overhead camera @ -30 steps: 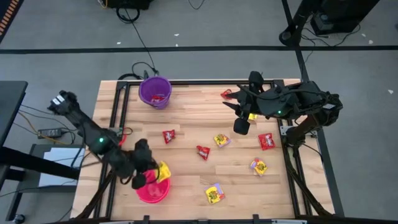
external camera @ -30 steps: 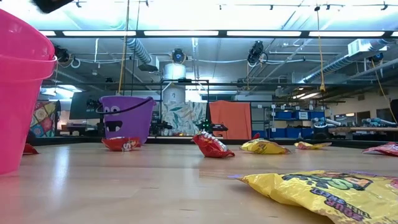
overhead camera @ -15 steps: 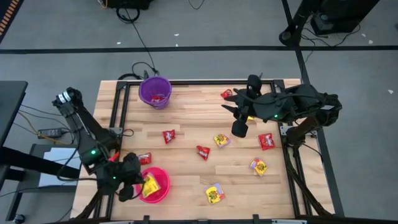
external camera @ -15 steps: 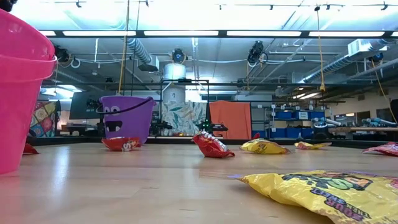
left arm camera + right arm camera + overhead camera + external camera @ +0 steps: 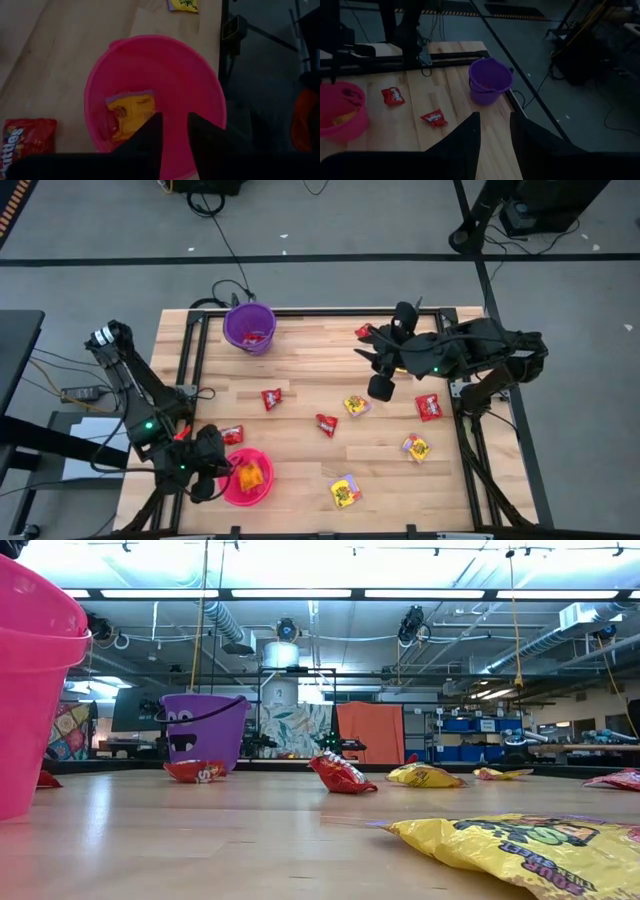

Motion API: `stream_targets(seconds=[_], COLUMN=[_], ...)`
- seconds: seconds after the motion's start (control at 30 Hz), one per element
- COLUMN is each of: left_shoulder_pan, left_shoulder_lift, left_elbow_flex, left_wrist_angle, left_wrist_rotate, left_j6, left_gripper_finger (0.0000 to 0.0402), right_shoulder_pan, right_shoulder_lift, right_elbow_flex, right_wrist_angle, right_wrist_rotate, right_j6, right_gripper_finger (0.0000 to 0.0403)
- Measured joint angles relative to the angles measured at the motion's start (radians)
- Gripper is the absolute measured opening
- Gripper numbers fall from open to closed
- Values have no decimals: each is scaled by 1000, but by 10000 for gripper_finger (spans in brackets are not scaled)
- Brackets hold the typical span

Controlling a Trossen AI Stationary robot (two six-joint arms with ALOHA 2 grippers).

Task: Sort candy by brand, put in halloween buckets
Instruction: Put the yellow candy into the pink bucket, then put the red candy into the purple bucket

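My left gripper (image 5: pixel 215 472) hangs open over the near-left rim of the pink bucket (image 5: pixel 262 492). A yellow candy packet (image 5: pixel 131 112) lies flat on the bucket's bottom, clear of the fingers. The purple bucket (image 5: pixel 249 327) stands at the far left with a red packet inside. Loose red packets (image 5: pixel 271 398) (image 5: pixel 326 424) and yellow packets (image 5: pixel 356 405) (image 5: pixel 346 492) lie flat on the wooden table. My right gripper (image 5: pixel 370 358) is open and raised above the table's far right part, with nothing between its fingers (image 5: pixel 465 137).
A red packet (image 5: pixel 27 140) lies on the table just beside the pink bucket. More packets lie at the right (image 5: pixel 429 407) (image 5: pixel 416 447) and far edge (image 5: pixel 365 331). A dark metal frame (image 5: pixel 190 360) runs along the table's left and far edges.
My left gripper, holding a yellow packet, swung toward the table's left edge and sank a little over the pink bucket, then let go. The packet has dropped and now lies inside the bucket.
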Motion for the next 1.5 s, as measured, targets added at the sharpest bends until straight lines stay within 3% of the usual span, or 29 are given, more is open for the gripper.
stream_targets(seconds=[0.43, 0.77, 1.17, 1.33, 1.5], left_shoulder_pan=[0, 0, 0, 29, 108], left_shoulder_lift=[-9, -39, -54, -105, -151], left_elbow_flex=[27, 156, 172, 152, 131], left_wrist_angle=[-84, -551, -841, -840, -836], left_wrist_rotate=[1, 18, -76, -108, -102], left_j6=[-14, -80, -111, -77, -8], left_gripper_finger=[104, 104, 104, 104, 104], right_shoulder_pan=[0, 5, -49, -123, -183], right_shoulder_lift=[0, 0, 0, -3, -9], right_elbow_flex=[0, 0, 0, 0, 0], right_wrist_angle=[0, 0, 42, 48, 50], right_wrist_rotate=[0, -76, -25, -49, -166], right_j6=[6, 51, -64, -57, 74], right_gripper_finger=[118, 118, 118, 118, 118])
